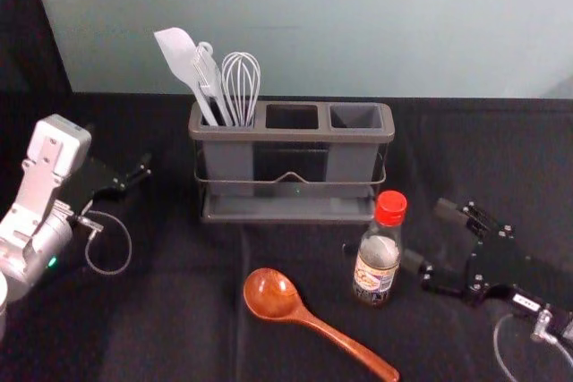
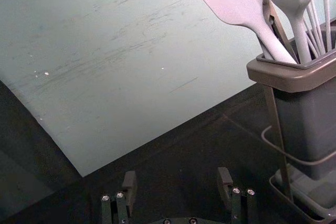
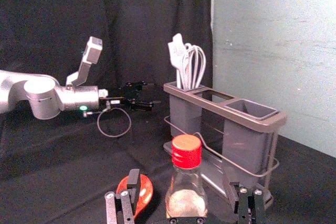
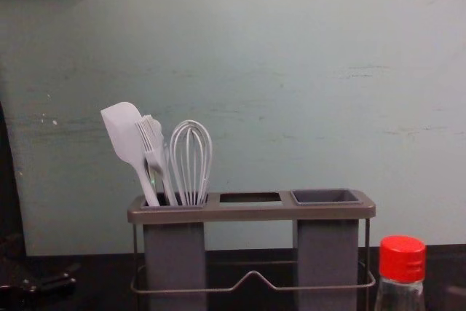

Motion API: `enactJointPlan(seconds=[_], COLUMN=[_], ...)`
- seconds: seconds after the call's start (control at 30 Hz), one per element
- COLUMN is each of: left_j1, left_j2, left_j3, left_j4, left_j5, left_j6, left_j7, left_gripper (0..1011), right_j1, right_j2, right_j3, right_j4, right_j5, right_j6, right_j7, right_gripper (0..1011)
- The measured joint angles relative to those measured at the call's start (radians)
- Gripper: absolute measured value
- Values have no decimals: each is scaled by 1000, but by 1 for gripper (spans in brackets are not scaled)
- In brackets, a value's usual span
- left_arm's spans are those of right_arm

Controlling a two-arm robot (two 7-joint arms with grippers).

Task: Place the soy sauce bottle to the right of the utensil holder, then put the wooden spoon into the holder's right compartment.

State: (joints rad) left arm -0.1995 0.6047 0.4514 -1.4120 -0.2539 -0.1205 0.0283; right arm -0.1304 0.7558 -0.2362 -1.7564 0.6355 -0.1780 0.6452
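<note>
Red-capped bottle (image 1: 377,267), upright, just beyond right claw (image 1: 423,234)

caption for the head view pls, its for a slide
Open right claw beside the soy sauce bottle, wooden spoon lying before the utensil holder.

The utensil holder, an elongated grey plastic rack with a brown-grey rim and wire rail (image 1: 291,134), stands upright; pale utensils (image 1: 240,87) occupy its left compartment (image 1: 228,163), and its right compartment (image 1: 351,163) is open at the top. The soy sauce bottle, a small clear cylindrical vessel with a red cap and printed label (image 1: 376,266), stands upright in front of the holder's right end, apart from it. The wooden spoon, glossy reddish-brown with a rounded bowl and long slender handle (image 1: 309,318), lies in front of the holder, its bowl left of the bottle, its handle slanting toward the near right.
</note>
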Motion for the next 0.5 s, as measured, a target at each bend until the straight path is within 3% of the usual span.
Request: enactJointPlan(seconds=[0.5], left_j1=[0], left_j2=[0], left_j3=[0], left_j4=[0], left_j5=[0], left_j6=[0], left_j7=[0], left_gripper=[1005], right_j1=[110], right_j2=[-68], right_j3=[-74], right_j4=[33], right_j5=[-76], right_j6=[71], right_j7=[-36], right_gripper=[1002])
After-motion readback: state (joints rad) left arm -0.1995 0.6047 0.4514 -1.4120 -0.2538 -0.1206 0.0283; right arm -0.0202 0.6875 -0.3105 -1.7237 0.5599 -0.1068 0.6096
